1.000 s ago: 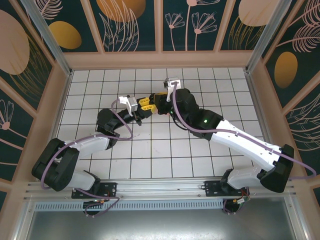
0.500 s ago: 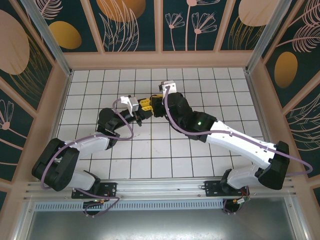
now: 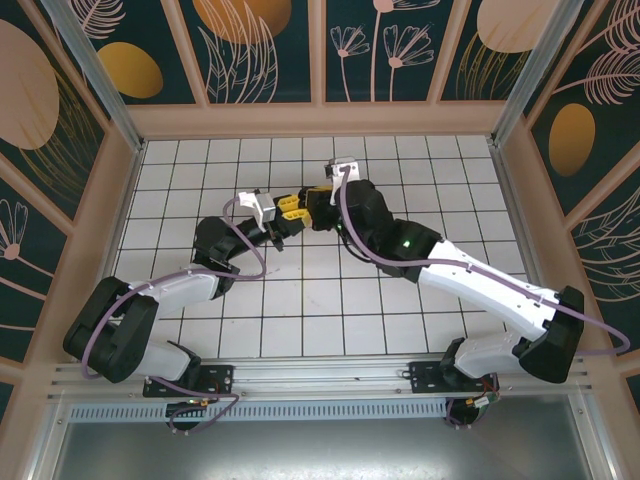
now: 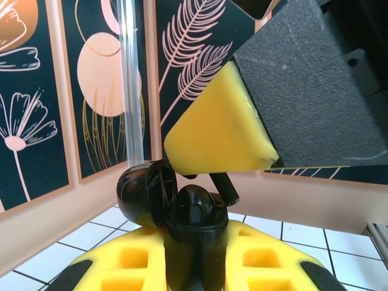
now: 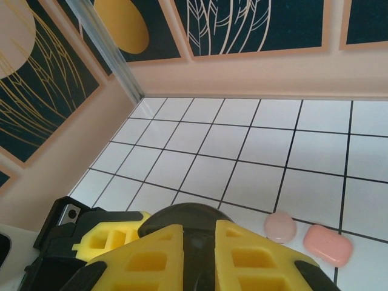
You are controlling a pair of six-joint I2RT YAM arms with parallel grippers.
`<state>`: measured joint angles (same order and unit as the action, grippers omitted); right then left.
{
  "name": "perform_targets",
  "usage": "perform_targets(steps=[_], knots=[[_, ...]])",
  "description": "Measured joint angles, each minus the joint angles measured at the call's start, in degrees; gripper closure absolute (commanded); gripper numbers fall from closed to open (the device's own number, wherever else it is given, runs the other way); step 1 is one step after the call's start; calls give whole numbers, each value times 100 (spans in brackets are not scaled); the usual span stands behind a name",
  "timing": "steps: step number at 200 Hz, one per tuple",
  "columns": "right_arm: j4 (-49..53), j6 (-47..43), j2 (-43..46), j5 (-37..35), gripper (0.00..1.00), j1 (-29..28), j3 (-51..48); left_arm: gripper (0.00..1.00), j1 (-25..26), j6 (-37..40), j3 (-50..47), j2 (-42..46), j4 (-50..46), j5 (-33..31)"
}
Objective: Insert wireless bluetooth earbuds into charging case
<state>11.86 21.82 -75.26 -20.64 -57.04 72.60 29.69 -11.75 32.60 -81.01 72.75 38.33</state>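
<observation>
Your left gripper point(image 4: 194, 257) is clamped on the open black charging case point(image 4: 182, 209). Your right gripper point(image 5: 199, 242) sits just right of it. You cannot tell its grip.

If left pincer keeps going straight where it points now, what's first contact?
Most likely the right pincer's yellow finger, which sits close ahead of the black case clamped in the left pincer. Depth is hard to judge; they may be touching.

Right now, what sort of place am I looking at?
Probably a robot test booth: a white grid-tiled table, leaf-patterned wall panels all round, and a metal mounting rail at its near edge.
</observation>
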Motion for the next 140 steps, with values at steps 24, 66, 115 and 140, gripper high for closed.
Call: perform_targets(steps=[24,66,115,140], knots=[[-2,50,55,155,86,55,0,100,0,-33,0,11,74,2],[-168,79,114,382,86,98,-114,100,0,-55,0,13,76,2],[-667,74,304,579,86,96,-501,100,0,-55,0,17,166,22],[-859,55,343,603,86,96,-564,100,0,-55,2,17,208,24]])
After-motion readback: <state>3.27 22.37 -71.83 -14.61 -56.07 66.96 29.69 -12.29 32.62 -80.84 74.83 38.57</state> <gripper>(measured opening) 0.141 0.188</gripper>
